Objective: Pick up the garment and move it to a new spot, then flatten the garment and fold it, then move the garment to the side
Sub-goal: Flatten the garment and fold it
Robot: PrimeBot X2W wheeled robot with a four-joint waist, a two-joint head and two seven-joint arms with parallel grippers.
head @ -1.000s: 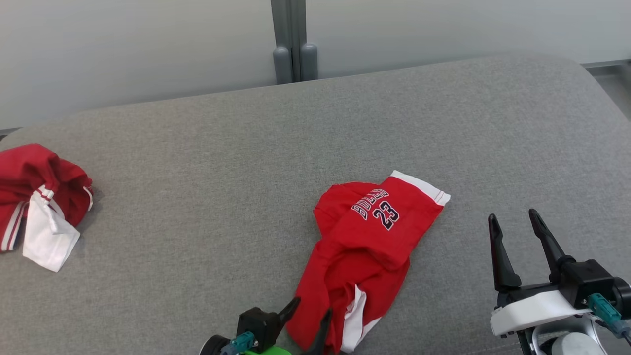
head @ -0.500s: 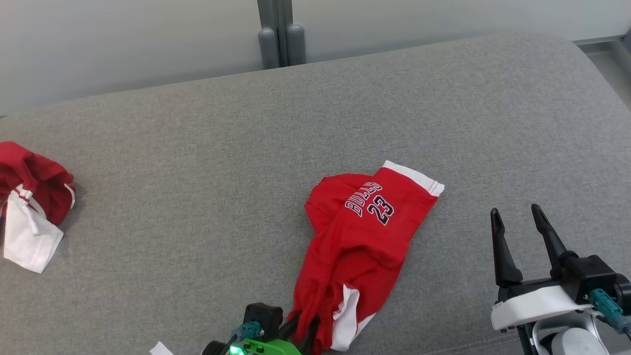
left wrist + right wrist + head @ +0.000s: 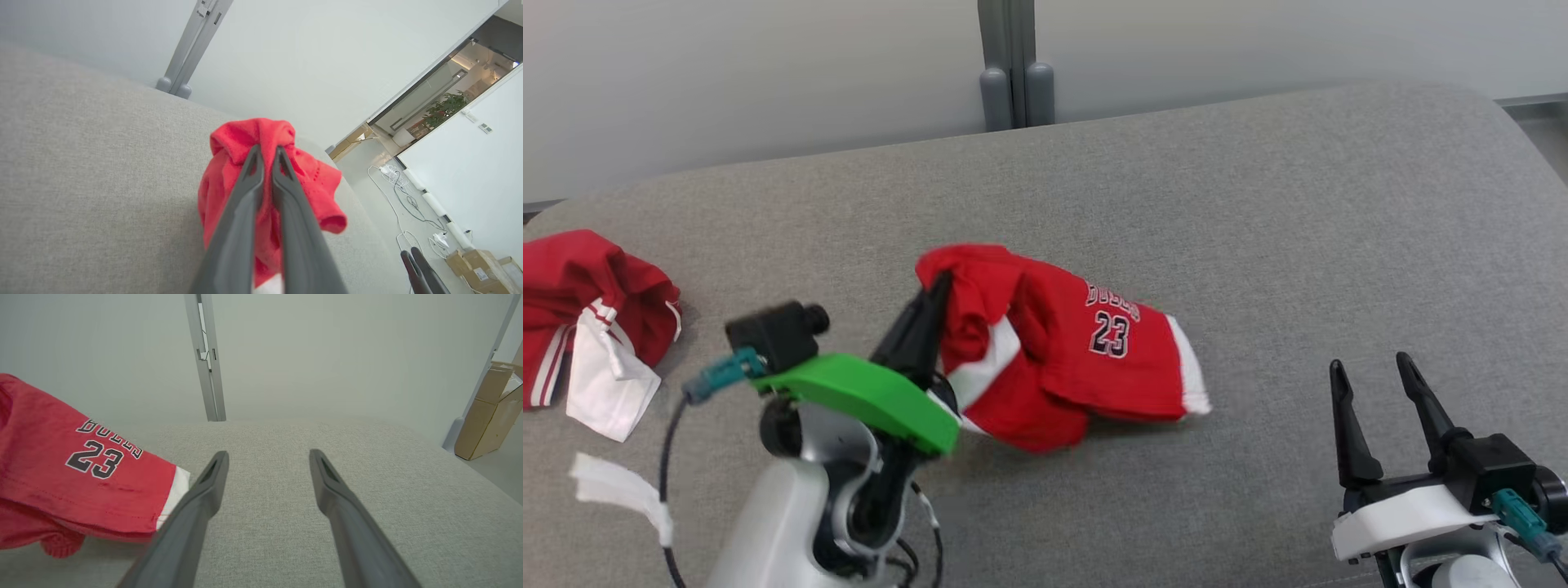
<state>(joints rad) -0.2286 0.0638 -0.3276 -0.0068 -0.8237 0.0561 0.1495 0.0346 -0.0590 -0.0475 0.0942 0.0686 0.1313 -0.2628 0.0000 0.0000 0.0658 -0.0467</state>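
The garment [image 3: 1086,351] is a red pair of shorts with white trim and "BULLS 23" in dark print. It hangs lifted above the grey cushion [image 3: 1258,229], bunched at its left end. My left gripper [image 3: 938,286] is shut on that bunched red cloth; the left wrist view shows the garment [image 3: 229,139] pinched between the two dark fingers of my left gripper [image 3: 267,150]. My right gripper [image 3: 1368,363] stands open and empty at the lower right, apart from the shorts. In the right wrist view my right gripper [image 3: 267,455] has the garment [image 3: 61,473] to its left.
A second red and white garment [image 3: 588,318] lies crumpled at the cushion's far left. A white tag hangs on my left arm's cable, near the front left. A grey post [image 3: 1013,73] rises behind the cushion against a pale wall. Cardboard boxes [image 3: 488,408] stand off to the right.
My left gripper has shut on the shorts' near end and lifted it up and to the left; the shorts now hang turned sideways. The right gripper has stayed put. The head camera shifted slightly.
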